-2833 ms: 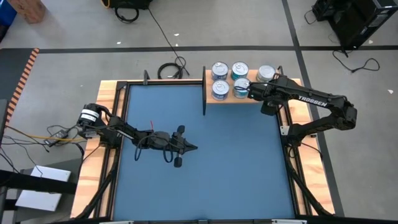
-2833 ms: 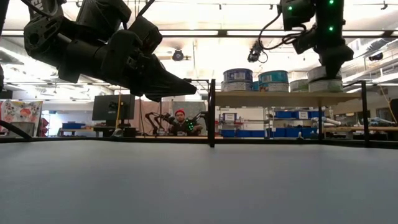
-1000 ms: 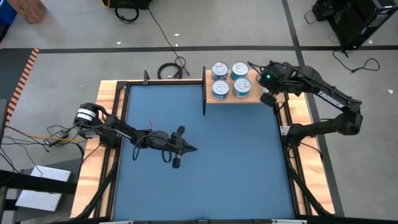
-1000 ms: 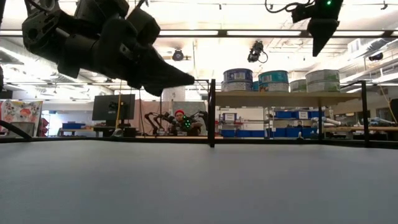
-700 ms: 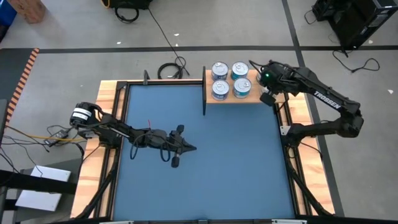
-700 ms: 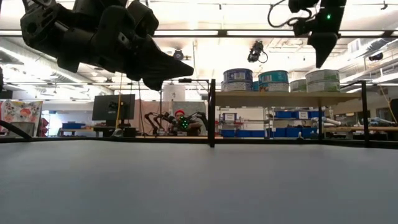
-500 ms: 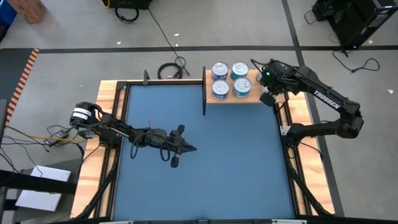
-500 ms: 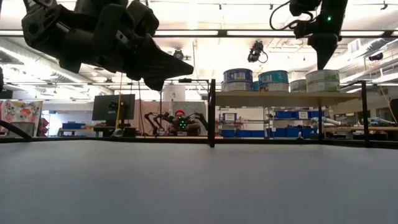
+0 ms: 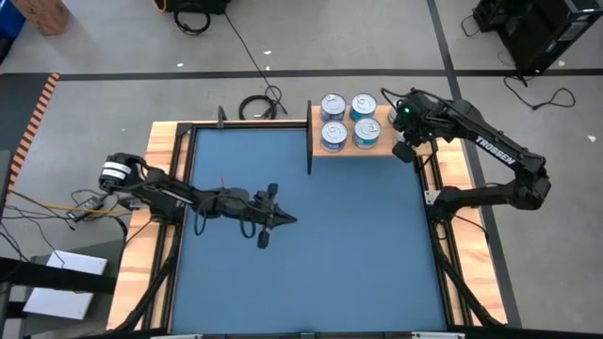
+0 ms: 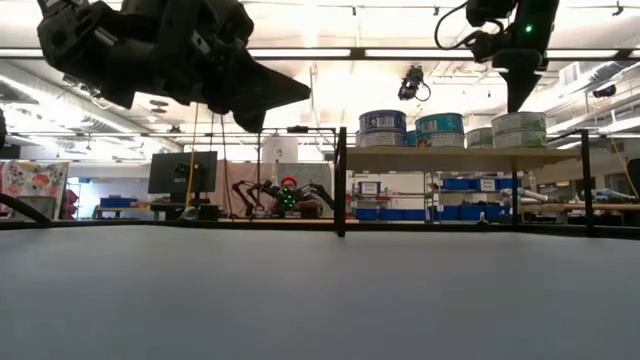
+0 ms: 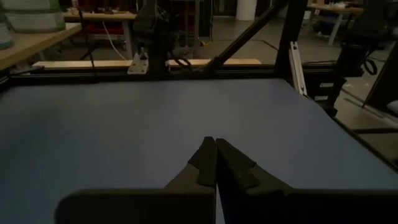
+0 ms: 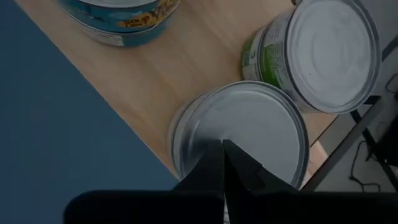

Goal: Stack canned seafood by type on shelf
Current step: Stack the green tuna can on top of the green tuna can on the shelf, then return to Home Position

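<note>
The shelf (image 9: 346, 151) is a light wooden board on thin black posts at the blue mat's far right; in the low view the shelf (image 10: 450, 157) stands raised above the mat. Several tins of canned seafood stand on it, teal-labelled ones (image 9: 333, 137) (image 10: 382, 128) to the left. My right gripper (image 10: 515, 105) (image 12: 222, 152) is shut and points down at the silver top of a grey tin (image 12: 249, 127) (image 10: 522, 128) near the shelf's near right corner. A green-labelled tin (image 12: 323, 53) stands just beyond. My left gripper (image 9: 290, 220) (image 11: 216, 146) hovers shut above the mat. My right gripper's shut fingertips (image 12: 231, 160) come from above, pointing down, at the flat silver top (image 12: 255, 121) of the grey tin, which stands upright on the shelf. Whether they touch the top or stop just over it, I cannot tell.
The blue mat (image 9: 311, 254) is framed by black rails and wooden strips. A black post (image 10: 341, 180) stands at the shelf's left end, another post (image 10: 587, 180) at its right. A coiled cable (image 9: 256, 106) lies on the floor beyond the table. A person (image 10: 289, 195) sits far behind.
My right gripper is at about the same height as before, with its tips now at the grey tin's top. My left gripper has risen a little above the mat.
</note>
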Controlling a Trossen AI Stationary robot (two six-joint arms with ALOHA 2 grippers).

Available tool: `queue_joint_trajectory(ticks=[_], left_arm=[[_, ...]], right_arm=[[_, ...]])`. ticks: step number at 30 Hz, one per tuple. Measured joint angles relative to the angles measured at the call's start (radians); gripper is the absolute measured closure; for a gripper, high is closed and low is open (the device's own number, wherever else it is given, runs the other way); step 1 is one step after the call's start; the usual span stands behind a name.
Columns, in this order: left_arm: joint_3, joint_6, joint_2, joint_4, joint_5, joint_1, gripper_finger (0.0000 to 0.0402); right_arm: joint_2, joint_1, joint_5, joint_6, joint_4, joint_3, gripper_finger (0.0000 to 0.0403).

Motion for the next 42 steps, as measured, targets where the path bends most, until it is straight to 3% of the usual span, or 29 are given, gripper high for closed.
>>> queue_joint_trajectory(ticks=[6,11,18,31,35,42], left_arm=[[0.000,0.034,-0.103,-0.117,0.006,0.016,0.0397],[0.000,0.065,-0.200,-0.215,0.003,0.024,0.0397],[0.000,0.086,-0.280,-0.269,-0.005,0.032,0.0397],[0.000,0.111,-0.317,-0.239,-0.018,0.063,0.0397],[0.000,0.109,-0.315,-0.233,0.068,0.093,0.0397],[0.000,0.110,-0.315,-0.214,0.085,0.164,0.0397]], right_arm=[[-0.096,0.043,-0.005,-0.019,0.068,0.003,0.0402],[-0.235,0.145,-0.095,-0.035,0.321,-0.052,0.0402],[-0.363,0.300,-0.147,-0.058,0.670,-0.260,0.0402],[-0.382,0.519,-0.148,-0.102,1.230,-0.592,0.0398],[-0.380,0.560,-0.152,-0.130,1.415,-0.706,0.0398],[-0.382,0.570,-0.289,-0.069,1.584,-0.871,0.0398]])
